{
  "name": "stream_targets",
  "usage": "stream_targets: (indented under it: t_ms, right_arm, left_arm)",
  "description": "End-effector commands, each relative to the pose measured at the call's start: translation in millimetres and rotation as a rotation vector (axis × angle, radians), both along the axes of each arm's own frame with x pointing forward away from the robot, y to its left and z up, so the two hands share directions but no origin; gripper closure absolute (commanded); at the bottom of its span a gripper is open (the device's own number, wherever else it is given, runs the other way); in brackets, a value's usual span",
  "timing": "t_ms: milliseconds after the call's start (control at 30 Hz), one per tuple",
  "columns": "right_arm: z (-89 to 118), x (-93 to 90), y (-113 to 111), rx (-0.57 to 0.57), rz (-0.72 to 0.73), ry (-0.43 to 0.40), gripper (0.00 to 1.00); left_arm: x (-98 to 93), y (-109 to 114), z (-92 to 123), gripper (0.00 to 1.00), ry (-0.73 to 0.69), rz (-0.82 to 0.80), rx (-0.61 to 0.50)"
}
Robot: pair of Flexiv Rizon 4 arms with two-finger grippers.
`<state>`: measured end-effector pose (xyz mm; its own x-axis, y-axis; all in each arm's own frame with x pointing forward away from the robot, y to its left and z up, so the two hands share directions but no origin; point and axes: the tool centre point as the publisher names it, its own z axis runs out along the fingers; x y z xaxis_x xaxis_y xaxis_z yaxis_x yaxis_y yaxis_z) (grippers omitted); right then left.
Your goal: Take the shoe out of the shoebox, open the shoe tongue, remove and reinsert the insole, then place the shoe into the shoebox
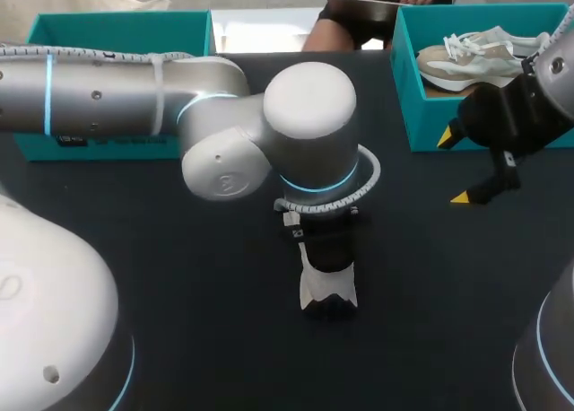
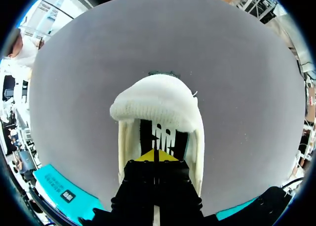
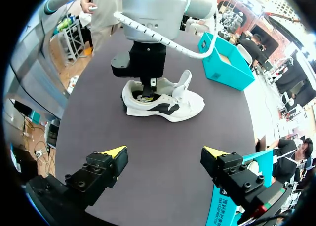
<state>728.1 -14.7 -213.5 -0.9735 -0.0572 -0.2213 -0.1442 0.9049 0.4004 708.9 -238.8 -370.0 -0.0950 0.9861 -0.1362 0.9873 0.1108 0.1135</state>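
A white sneaker (image 1: 328, 290) with a black side mark lies on the dark table near the middle. Seen from the right wrist, the sneaker (image 3: 168, 105) lies on its sole, its tongue (image 3: 183, 83) pulled up. My left gripper (image 2: 154, 155) points straight down into the shoe's opening, shut, tips together at the heel end of the black insole (image 2: 163, 136). Whether it pinches the insole I cannot tell. My right gripper (image 1: 453, 167) hangs open at the right, in front of the teal shoebox (image 1: 417, 106), apart from the sneaker and holding nothing.
A second beige and white shoe (image 1: 475, 56) lies in the right shoebox. Another teal box (image 1: 117, 30) stands at the back left, behind my left arm. Open tabletop lies between my right gripper (image 3: 165, 152) and the sneaker.
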Motion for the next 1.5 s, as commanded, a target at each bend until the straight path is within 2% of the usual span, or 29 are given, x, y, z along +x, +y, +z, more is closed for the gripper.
stream_targets:
  t_ms: [33, 167, 267, 300, 333, 367, 400, 433, 667, 900, 1100, 1300, 1500]
  right_arm:
    - [-1, 0.5, 1, -0.003, -0.001, 0.0, 0.0]
    - [-1, 0.5, 1, -0.003, -0.001, 0.0, 0.0]
    - [-1, 0.5, 1, -0.003, -0.001, 0.0, 0.0]
    - [-1, 0.5, 1, -0.003, -0.001, 0.0, 0.0]
    - [-1, 0.5, 1, -0.003, -0.001, 0.0, 0.0]
    - [-1, 0.5, 1, -0.003, -0.001, 0.0, 0.0]
    - [-1, 0.5, 1, -0.003, -0.001, 0.0, 0.0]
    - [-1, 0.5, 1, -0.003, -0.001, 0.0, 0.0]
    - [-1, 0.5, 1, -0.003, -0.001, 0.0, 0.0]
    - [-1, 0.5, 1, -0.003, -0.001, 0.0, 0.0]
    - [-1, 0.5, 1, -0.003, -0.001, 0.0, 0.0]
    - [-1, 0.5, 1, -0.003, -0.001, 0.0, 0.0]
    - [-1, 0.5, 1, -0.003, -0.001, 0.0, 0.0]
  left_arm:
    - [1.0, 13, 32, 1.0, -0.148, 0.041, 0.004]
    - [12.5, 14, 42, 1.0, -0.236, 0.069, -0.004]
    - [24.8, 11, 37, 1.0, -0.257, 0.069, 0.004]
    - [28.6, 10, 35, 0.97, -0.256, 0.083, 0.009]
    - [30.4, 9, 33, 0.56, -0.258, 0.082, 0.022]
    - [31.7, 9, 31, 0.27, -0.259, 0.08, 0.023]
    - [34.0, 8, 29, 0.1, -0.252, 0.089, 0.033]
    - [35.5, 7, 28, 0.0, -0.251, 0.086, 0.041]
    - [36.1, 8, 24, 0.0, -0.245, 0.069, 0.055]
    - [30.2, 12, 25, 0.0, -0.231, -0.078, 0.131]
    - [32.4, 14, 23, 0.0, -0.211, -0.093, 0.161]
    - [38.2, 13, 30, 0.0, -0.222, -0.103, 0.184]
    - [47.0, 13, 48, 0.0, -0.209, -0.12, 0.167]
